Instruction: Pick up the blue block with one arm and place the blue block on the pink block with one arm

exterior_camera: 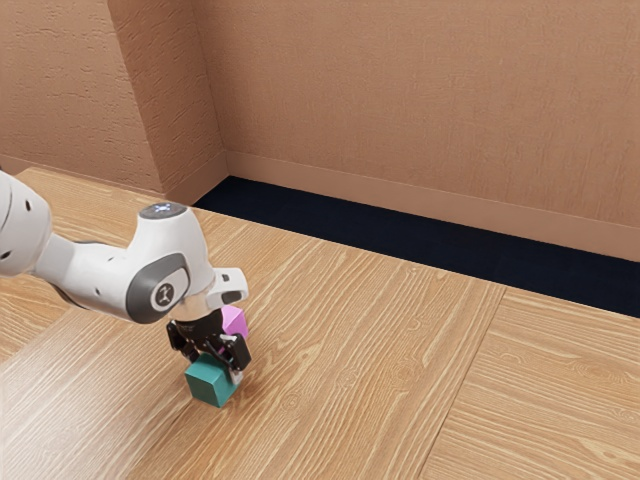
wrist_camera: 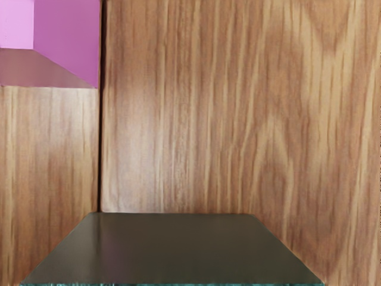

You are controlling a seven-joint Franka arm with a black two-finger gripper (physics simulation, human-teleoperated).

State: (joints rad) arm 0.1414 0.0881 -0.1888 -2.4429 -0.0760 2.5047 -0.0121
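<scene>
Wood-grain tabletop [exterior_camera: 400,350] under tan walls, dark floor strip beyond its far edge. Hangs the pincer [exterior_camera: 212,352] straight down onto the blue block [exterior_camera: 208,388], flat on the boards well back from that edge. Cannot tell whether pinching the block or merely spread around it. Finds the pink block [exterior_camera: 236,321] just behind, toward the far edge, apart from the blue one and bare on top. Probably comes in vertical to keep the grip square and the neighbour untouched. Needs a lift above the pink block next, then a short carry toward the far edge.
</scene>
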